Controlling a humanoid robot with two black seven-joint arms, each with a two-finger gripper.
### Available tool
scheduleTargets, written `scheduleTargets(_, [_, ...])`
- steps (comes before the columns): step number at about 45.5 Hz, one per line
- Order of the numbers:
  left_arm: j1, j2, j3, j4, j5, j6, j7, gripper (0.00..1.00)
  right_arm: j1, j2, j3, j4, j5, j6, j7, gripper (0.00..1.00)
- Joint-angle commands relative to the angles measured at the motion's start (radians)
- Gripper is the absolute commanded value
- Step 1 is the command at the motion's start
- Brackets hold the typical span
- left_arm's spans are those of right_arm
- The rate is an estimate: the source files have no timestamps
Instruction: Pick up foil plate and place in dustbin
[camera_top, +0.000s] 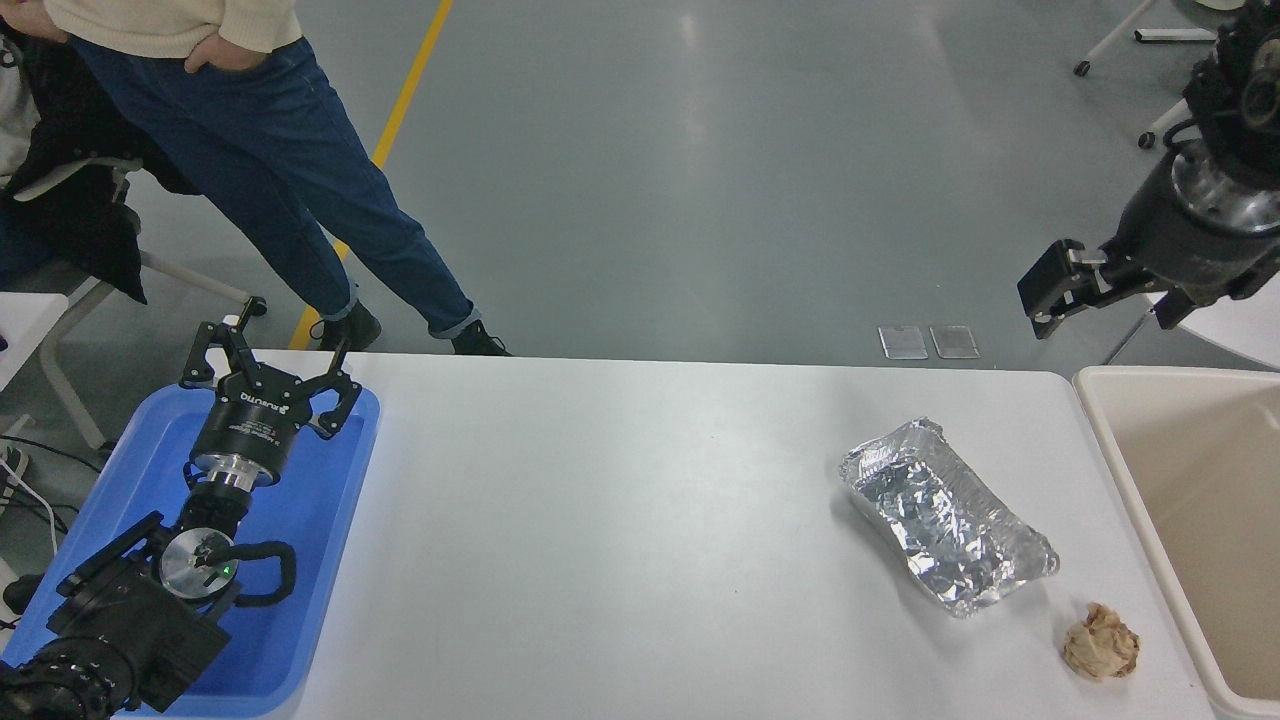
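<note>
At lower right of frame: the foil plate (947, 528) lay flat on the table (600, 520), ungripped.
Right edge: the dustbin (1105, 440) sat just beside, handy for dropping.
Upper right: my right gripper (1050, 285) hung high; jaw state unclear.
Lower left: my left gripper (262, 350) parked, fingers spread, over the blue tray (320, 560).

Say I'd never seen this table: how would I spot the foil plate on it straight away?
Start at the big beige dustbin at the white table's right end and look just left of it. The foil plate lies there at a slant, open side up. It is shiny, crinkled silver with a raised rim, unlike the small tan crumpled paper ball nearer the front edge.
</note>
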Motion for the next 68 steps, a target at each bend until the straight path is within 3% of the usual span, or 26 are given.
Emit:
scheduleTargets(1, [0.000,0.000,0.000,0.000,0.000,0.000,0.000,1.00,-0.121,-0.003,0.033,-0.010,-0.030,-0.052,0.000,1.00])
scheduleTargets(18, [0.002,0.000,0.000,0.000,0.000,0.000,0.000,1.00,-0.376,-0.020,0.172,-0.013,-0.396,-0.351,-0.002,0.98])
scheduleTargets(26, [0.002,0.000,0.000,0.000,0.000,0.000,0.000,1.00,-0.511,-0.018,0.218,-0.029,-0.501,-0.472,-0.002,0.98])
scheduleTargets(37, [0.000,0.000,0.000,0.000,0.000,0.000,-0.001,1.00,-0.779,0.028,0.312,-0.280,-0.518,-0.578,0.001,0.98])
scheduleTargets(44, [0.002,-0.002,0.000,0.000,-0.001,0.000,-0.001,1.00,-0.862,0.066,0.316,-0.365,-0.525,-0.627,0.001,0.91])
scheduleTargets(50, [0.002,0.000,0.000,0.000,-0.001,0.000,-0.001,1.00,-0.950,0.098,0.316,-0.437,-0.527,-0.693,0.003,0.91])
scheduleTargets(68, [0.002,0.000,0.000,0.000,-0.001,0.000,-0.001,1.00,-1.051,0.156,0.318,-0.567,-0.527,-0.703,0.003,0.91])
